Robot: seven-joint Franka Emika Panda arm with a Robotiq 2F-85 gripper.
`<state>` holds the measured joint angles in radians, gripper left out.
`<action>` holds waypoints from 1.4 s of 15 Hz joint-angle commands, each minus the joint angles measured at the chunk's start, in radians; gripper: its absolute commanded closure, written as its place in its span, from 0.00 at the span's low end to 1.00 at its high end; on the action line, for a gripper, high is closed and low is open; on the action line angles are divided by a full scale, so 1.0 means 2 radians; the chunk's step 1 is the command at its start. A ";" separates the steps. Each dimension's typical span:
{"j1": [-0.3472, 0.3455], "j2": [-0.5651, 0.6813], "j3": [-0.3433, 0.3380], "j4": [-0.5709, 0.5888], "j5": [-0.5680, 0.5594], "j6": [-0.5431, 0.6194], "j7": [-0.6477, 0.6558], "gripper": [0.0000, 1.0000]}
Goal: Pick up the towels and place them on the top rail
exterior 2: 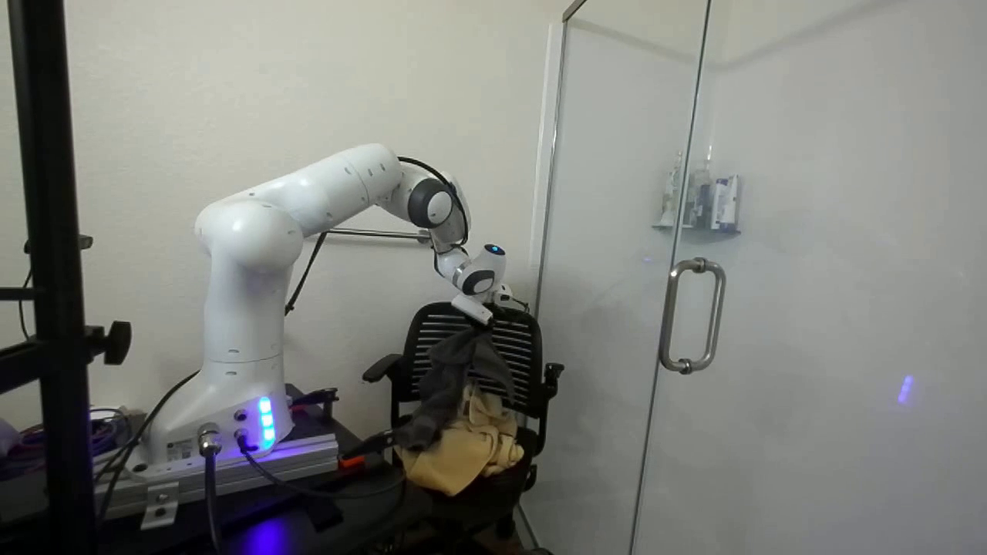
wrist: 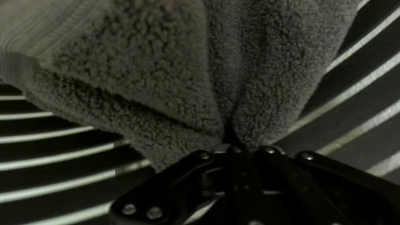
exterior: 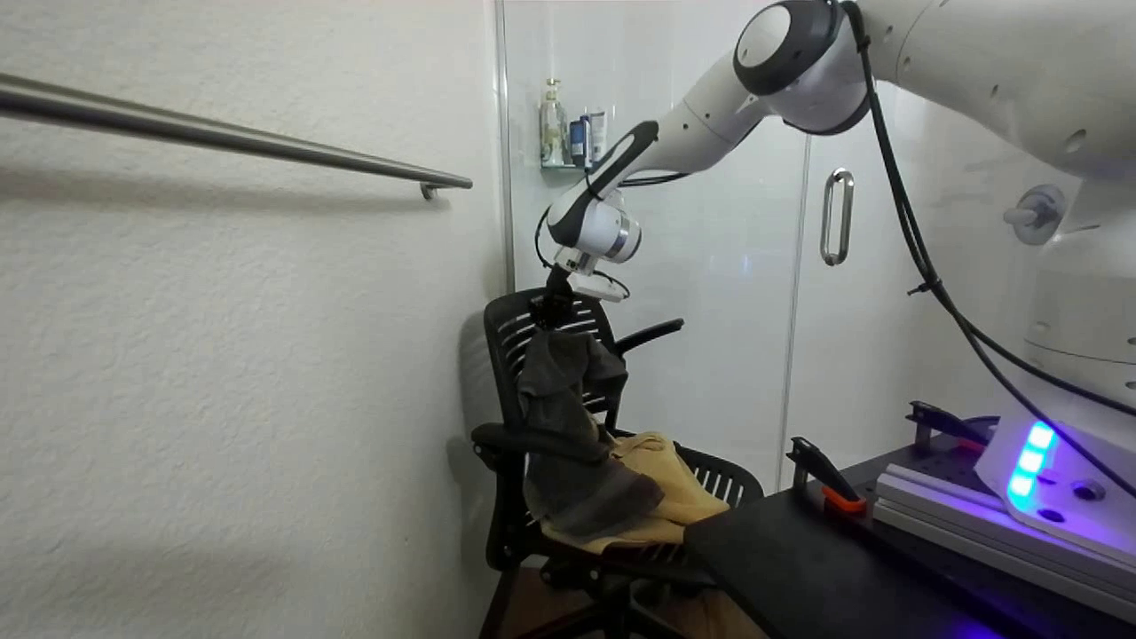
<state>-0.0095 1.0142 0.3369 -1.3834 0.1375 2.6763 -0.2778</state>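
Grey towel (exterior: 559, 398), pinched by the pincer (wrist: 239, 148), hangs before the black chair (exterior 2: 520, 354); mustard cloth (exterior 2: 463, 451) lies crumpled on its seat (exterior: 732, 484); metal rail (exterior: 266, 143) runs higher than the chair.

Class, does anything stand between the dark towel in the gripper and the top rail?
Yes, low down: the wall-side armrest crosses in front of the dark towel in an exterior view and might snag it. Above that, nothing visible stands between the gripper and the top rail.
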 commanded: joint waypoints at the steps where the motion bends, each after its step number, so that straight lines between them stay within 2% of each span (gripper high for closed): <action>1: 0.049 -0.088 -0.055 -0.027 -0.048 -0.008 0.034 0.99; 5: 0.109 -0.157 -0.121 -0.014 -0.123 -0.024 0.079 0.99; 10: 0.191 -0.212 -0.203 0.065 -0.255 -0.103 0.152 0.99; 14: 0.235 -0.215 -0.235 0.158 -0.367 -0.172 0.194 0.99; 18: 0.272 -0.191 -0.291 0.196 -0.469 -0.175 0.253 0.99; 19: 0.260 -0.219 -0.263 0.167 -0.431 -0.176 0.227 0.94; 21: 0.268 -0.206 -0.279 0.174 -0.455 -0.175 0.248 0.94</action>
<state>0.5275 0.6019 -0.2206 -1.0359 -0.7736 2.3254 0.2189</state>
